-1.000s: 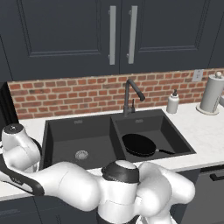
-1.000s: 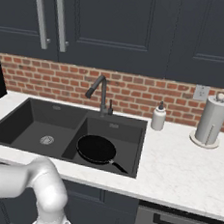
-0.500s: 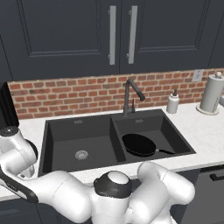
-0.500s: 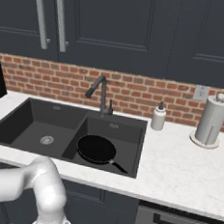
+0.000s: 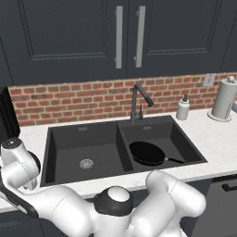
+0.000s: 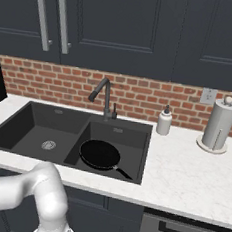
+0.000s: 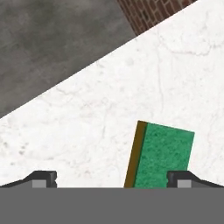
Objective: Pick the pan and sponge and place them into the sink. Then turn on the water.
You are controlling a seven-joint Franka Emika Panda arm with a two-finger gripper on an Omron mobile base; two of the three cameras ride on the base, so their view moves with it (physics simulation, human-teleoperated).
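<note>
Round all-black pan (image 5: pixel 146 152) lies in right basin of dark double-basin sink (image 5: pixel 83 134), handle pointing right. Green-topped, yellow-layered rectangular sponge (image 7: pixel 161 155) rests on white marble counter (image 7: pixel 109 127). Two-finger gripper (image 7: pixel 112 179) above it, jaws wide, holding nothing; sponge nearer right fingertip.

Pan (image 5: pixel 147 153) lies in the right basin of the sink (image 5: pixel 83 134), handle toward the bench (image 5: pixel 213 139) front. Faucet (image 5: pixel 138 102) stands behind the divider. Soap bottle (image 5: pixel 183 109) right of it, paper towel roll (image 5: pixel 224 98) further right. Sponge (image 7: pixel 161 155) on the bench, between the fingertips of the gripper (image 7: pixel 111 178).
</note>
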